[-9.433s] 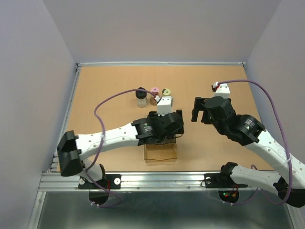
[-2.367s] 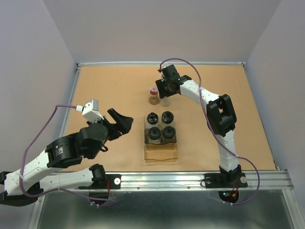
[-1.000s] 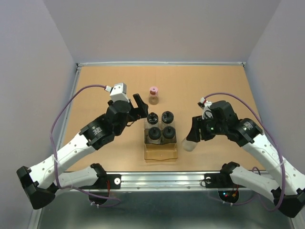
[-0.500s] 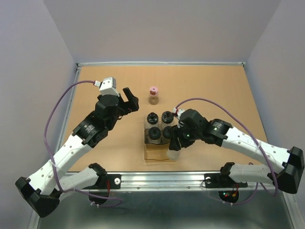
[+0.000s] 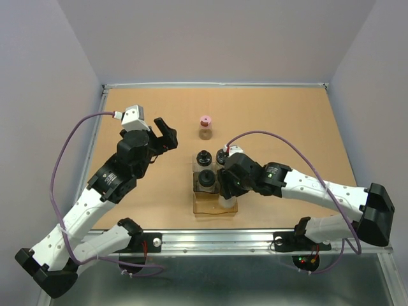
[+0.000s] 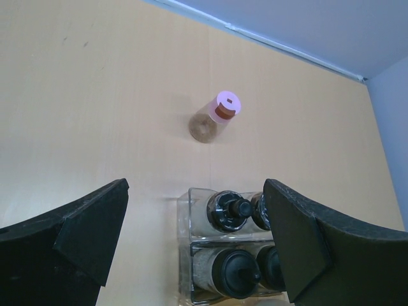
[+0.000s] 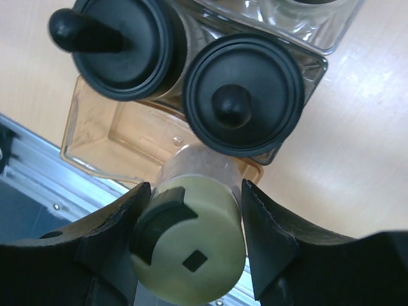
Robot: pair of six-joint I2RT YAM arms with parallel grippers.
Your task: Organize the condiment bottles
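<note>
The right gripper (image 7: pixel 191 245) is clenched on the yellow-green-capped bottle (image 7: pixel 189 271) over the near end of the tray (image 5: pixel 205 206), just beside 4 black-capped bottles (image 5: pixel 207 179). The left gripper (image 5: pixel 164 136), released, hovers above the bench (image 5: pixel 287 121). The pink-capped bottle (image 6: pixel 217 115) stands apart ahead of it.

four bottles (image 5: pixel 207 179) in tray (image 5: pixel 205 205) | lone bottle (image 5: pixel 205 127) behind | held bottle (image 7: pixel 191 264) apparently front-right

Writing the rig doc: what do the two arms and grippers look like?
Left arm and right arm match: white link shells, black rounded joint housings. Left gripper and right gripper are black, with broad wedge-shaped fingers. A purple cable loops along each arm. A white camera box tops the left wrist; a green light shows on the right arm.
</note>
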